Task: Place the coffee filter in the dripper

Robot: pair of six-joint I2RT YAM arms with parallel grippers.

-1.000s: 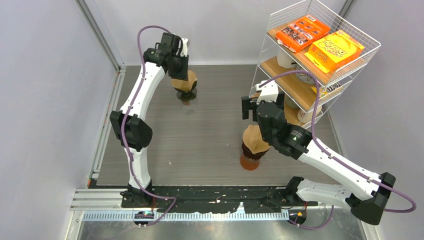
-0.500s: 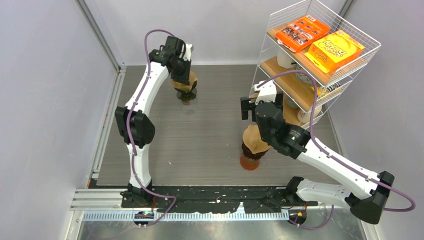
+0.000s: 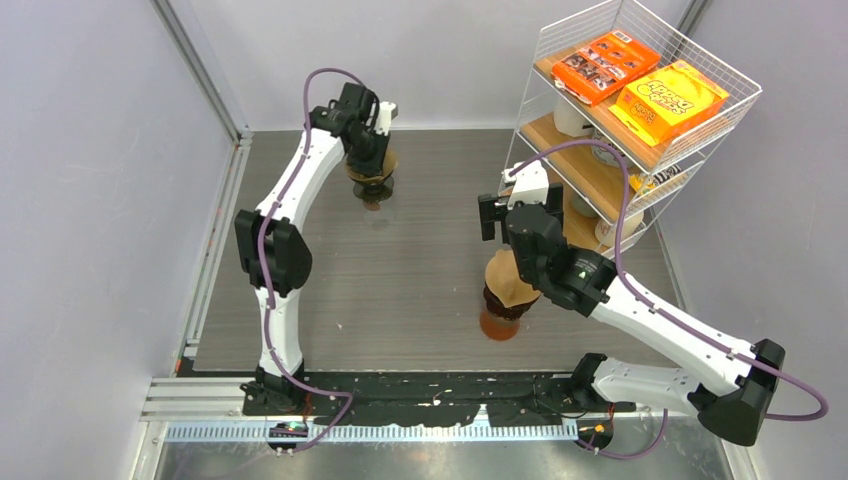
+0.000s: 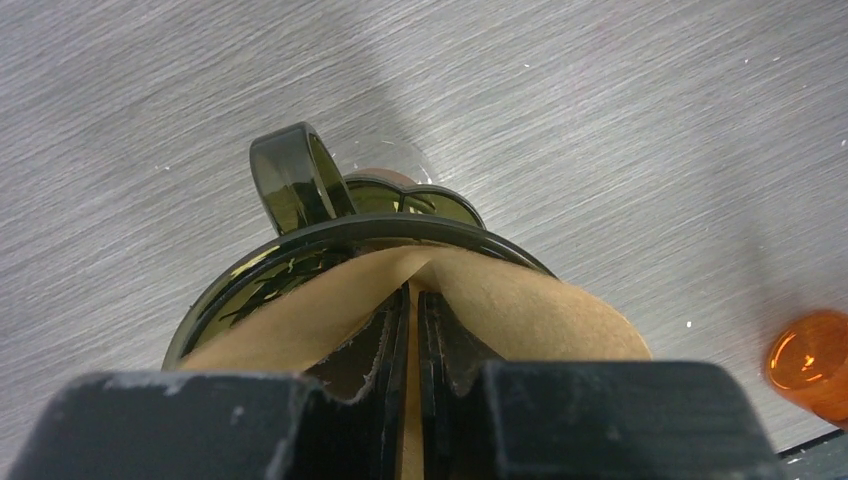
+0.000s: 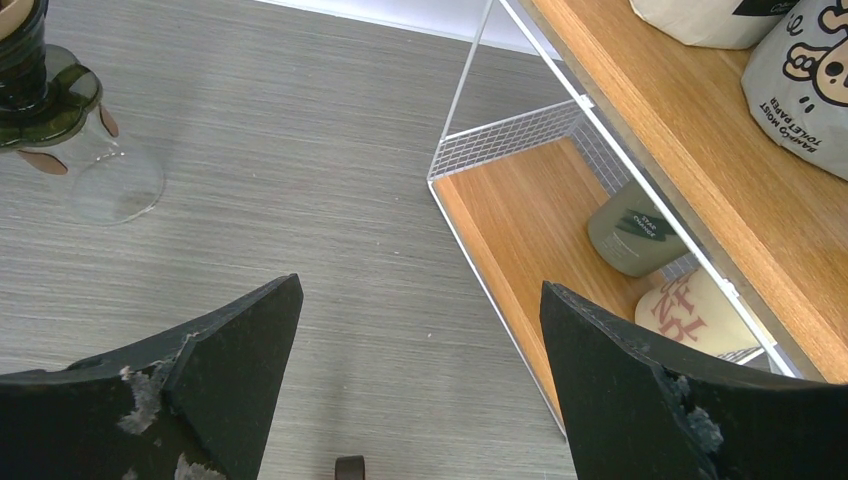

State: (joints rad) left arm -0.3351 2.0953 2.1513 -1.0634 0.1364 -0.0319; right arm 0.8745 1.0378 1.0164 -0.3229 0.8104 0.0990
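Observation:
A brown paper coffee filter sits in the mouth of a dark green see-through dripper at the back of the table. My left gripper is right above it, shut, its tips inside the open filter. In the top view the left gripper covers most of this filter and dripper. My right gripper is open and empty, above the table's middle. In the top view it hovers just behind a second filter in a dark dripper on an orange base.
A white wire rack with wooden shelves stands at the back right, holding orange boxes, cups and paper rolls; its lower shelf is close to my right gripper. The far dripper stands on a glass carafe. The orange base also shows in the left wrist view.
My left gripper has moved down and turned over the far dripper. My right gripper has barely moved.

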